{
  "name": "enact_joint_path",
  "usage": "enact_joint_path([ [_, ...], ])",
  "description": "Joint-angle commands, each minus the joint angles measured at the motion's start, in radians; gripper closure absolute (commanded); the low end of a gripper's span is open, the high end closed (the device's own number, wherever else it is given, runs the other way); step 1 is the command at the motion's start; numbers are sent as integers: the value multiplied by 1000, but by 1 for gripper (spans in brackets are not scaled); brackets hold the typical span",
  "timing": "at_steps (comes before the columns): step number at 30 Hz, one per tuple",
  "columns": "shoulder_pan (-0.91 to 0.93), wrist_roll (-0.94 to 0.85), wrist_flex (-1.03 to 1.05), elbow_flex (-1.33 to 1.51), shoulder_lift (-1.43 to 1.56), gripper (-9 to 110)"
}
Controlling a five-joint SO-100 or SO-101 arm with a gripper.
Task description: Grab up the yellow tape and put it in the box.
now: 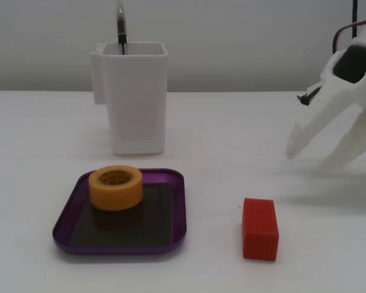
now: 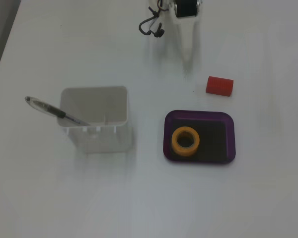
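The yellow tape [image 1: 115,187] lies flat inside the box [image 1: 177,210], a shallow purple tray, near its back left corner in the front fixed view. From above, the yellow tape [image 2: 185,141] sits on the left half of the box [image 2: 228,141]. My white gripper [image 1: 311,157] hangs at the right, just above the table and well apart from the tray. Its two fingers are spread open with nothing between them. In the top-down fixed view the gripper [image 2: 186,49] points down from the top edge, above the tray.
A red block [image 1: 259,228] lies on the table right of the tray, below the gripper; the red block [image 2: 219,85] is also in the top-down view. A tall white container [image 1: 136,97] holding a pen [image 2: 54,112] stands behind the tray.
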Motion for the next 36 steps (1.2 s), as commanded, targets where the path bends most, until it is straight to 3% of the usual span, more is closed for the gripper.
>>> enact_joint_path([
  [1,3,2,-52,64,74,86],
  [11,2,2,48,187,368,87],
  [16,2,2,86,209,430,103],
  [36,0,-9,81,210,430,102],
])
